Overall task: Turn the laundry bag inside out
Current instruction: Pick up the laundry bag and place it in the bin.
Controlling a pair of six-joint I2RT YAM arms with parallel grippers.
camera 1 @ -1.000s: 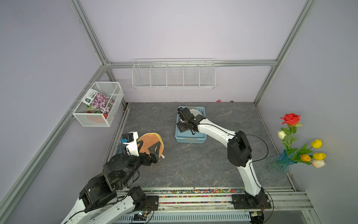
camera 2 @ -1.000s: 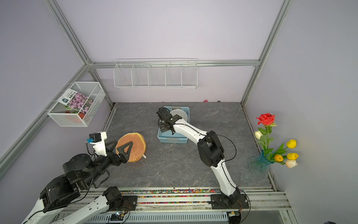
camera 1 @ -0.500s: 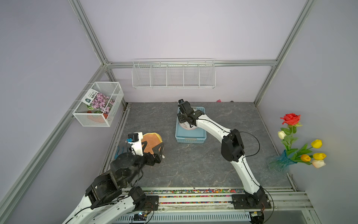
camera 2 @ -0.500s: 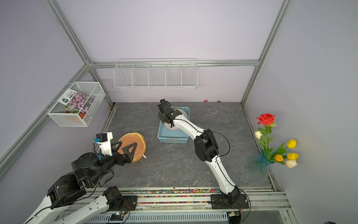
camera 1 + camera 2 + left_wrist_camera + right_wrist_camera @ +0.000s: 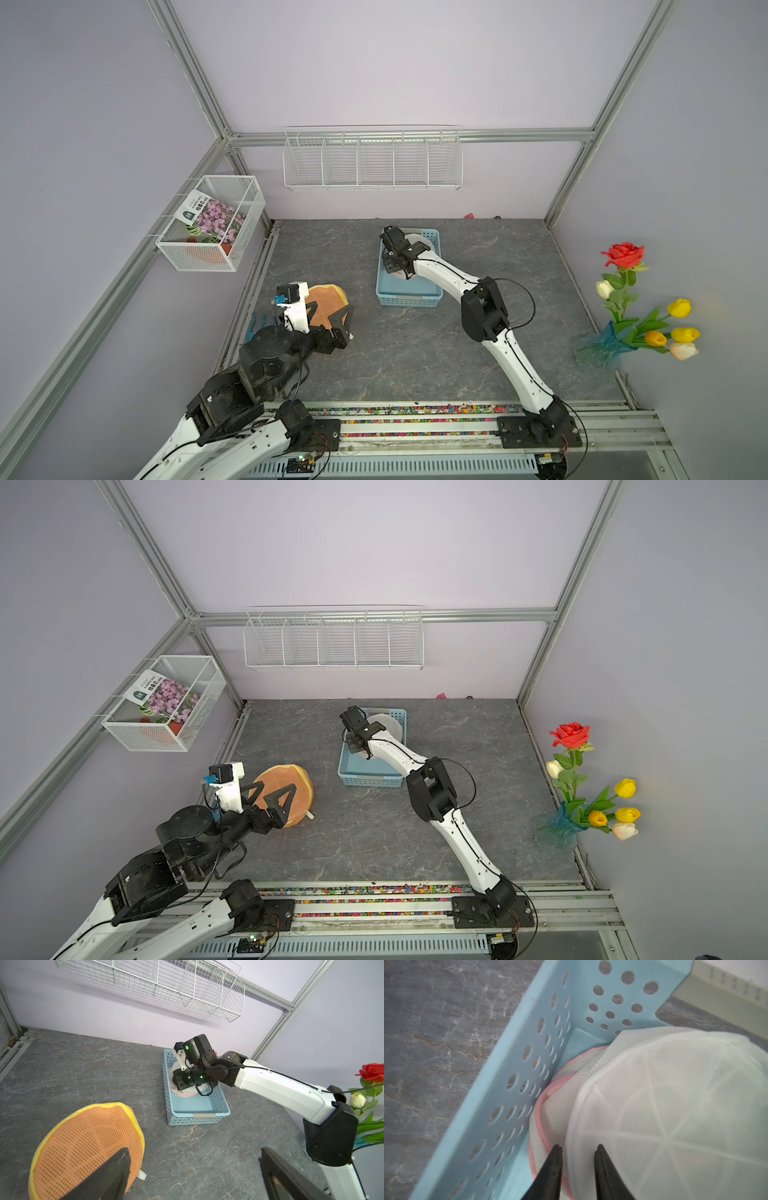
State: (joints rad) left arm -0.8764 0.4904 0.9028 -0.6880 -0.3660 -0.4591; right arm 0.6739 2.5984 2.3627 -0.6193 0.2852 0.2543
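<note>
A round orange mesh laundry bag (image 5: 328, 296) (image 5: 300, 779) (image 5: 83, 1142) with a yellow rim lies on the grey table at the left. My left gripper (image 5: 328, 311) (image 5: 272, 788) (image 5: 194, 1151) hovers over its near edge, open and empty. A white domed laundry bag (image 5: 675, 1115) (image 5: 420, 244) (image 5: 387, 725) sits in the far end of a blue basket (image 5: 409, 300) (image 5: 370, 781) (image 5: 199, 1115) (image 5: 508, 1064), on top of a pink-trimmed bag (image 5: 550, 1118). My right gripper (image 5: 578, 1147) (image 5: 395, 266) (image 5: 358, 746) reaches into the basket, its jaws closed to a narrow gap on the white bag's rim.
A wire basket (image 5: 212, 224) with a flower packet hangs on the left wall. A long wire rack (image 5: 372, 160) runs along the back wall. A vase of artificial flowers (image 5: 636, 307) stands at the right edge. Something blue (image 5: 255, 326) lies by the left rail.
The right gripper has moved slightly toward the basket's far end, lowered, and narrowed its jaws onto the white bag's rim. The left arm has stayed nearly in place over the orange bag, still open.
</note>
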